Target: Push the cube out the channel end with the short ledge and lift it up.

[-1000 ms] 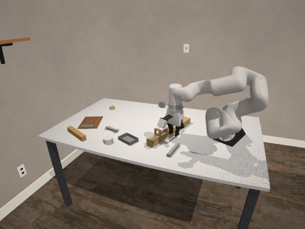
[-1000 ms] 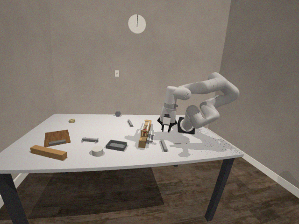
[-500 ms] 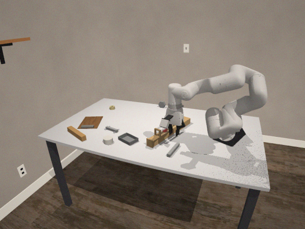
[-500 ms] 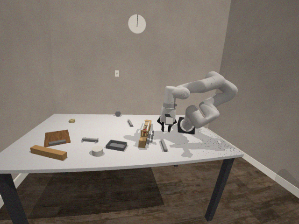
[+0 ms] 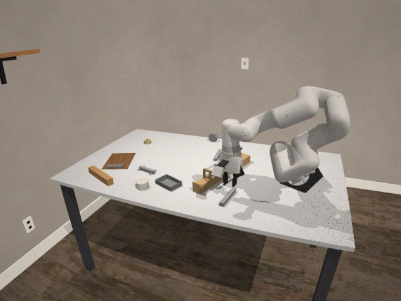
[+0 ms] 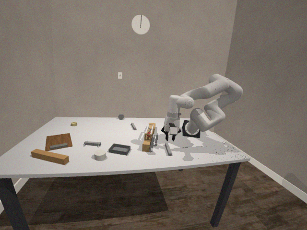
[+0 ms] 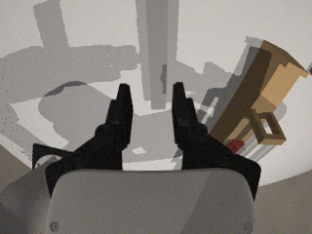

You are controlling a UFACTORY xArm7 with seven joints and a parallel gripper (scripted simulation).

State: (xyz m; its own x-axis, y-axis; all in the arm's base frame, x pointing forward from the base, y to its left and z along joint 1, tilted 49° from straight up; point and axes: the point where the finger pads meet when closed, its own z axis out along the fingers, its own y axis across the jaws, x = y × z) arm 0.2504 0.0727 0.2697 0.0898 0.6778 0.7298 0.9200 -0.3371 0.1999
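We see the red cube (image 6: 148, 135) inside the wooden channel (image 6: 148, 137), just past its small arch. Just beside the channel, on the arm's side, lies a grey bar (image 7: 156, 46). Our gripper (image 7: 151, 113) hangs above that bar's far end, fingers partly spread with nothing between them. Farther from the channel sit a dark tray (image 6: 119, 149) and a white cylinder (image 6: 100, 155).

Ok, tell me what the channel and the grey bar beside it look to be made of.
Channel: looks like wood, matte tan faces with darker brown inner sides; no clear grain, so painted plastic is possible. Grey bar: plain matte grey, perhaps metal or plastic; no shine to decide.
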